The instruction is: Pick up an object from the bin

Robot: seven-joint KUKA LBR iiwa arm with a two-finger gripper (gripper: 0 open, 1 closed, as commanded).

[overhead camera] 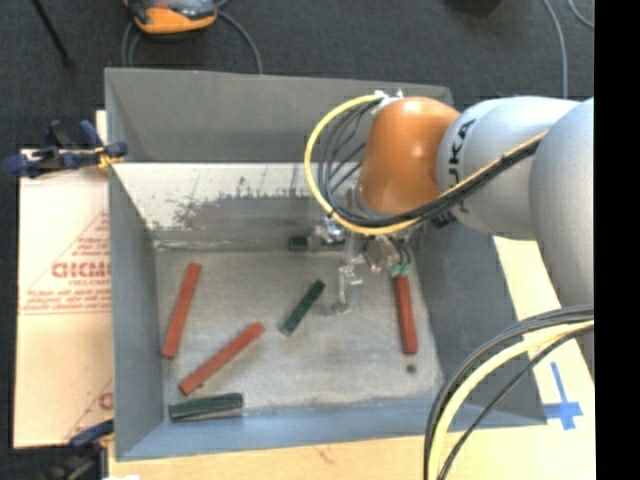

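Your end effector [347,293] hangs low in the middle of the bin [135,308], under the orange wrist cover [400,153] and its looped cables. You cannot tell from this angle how wide it stands, and you can see nothing held in it. It appears to sit over bare floor, though the height is hard to judge.

Just to its left lies the green bar [302,308], tilted, with its upper end nearest the end effector; you cannot tell whether the two touch. On the other side, a little farther off, the right red bar [405,318] lies nearly upright along the bin's right side. Behind, against the back wall, you have a short green stub [298,241].

Well apart on the left are the left red bar [182,308], the slanted red bar [221,358] below it, and the front green bar [205,406], flat by the front wall.
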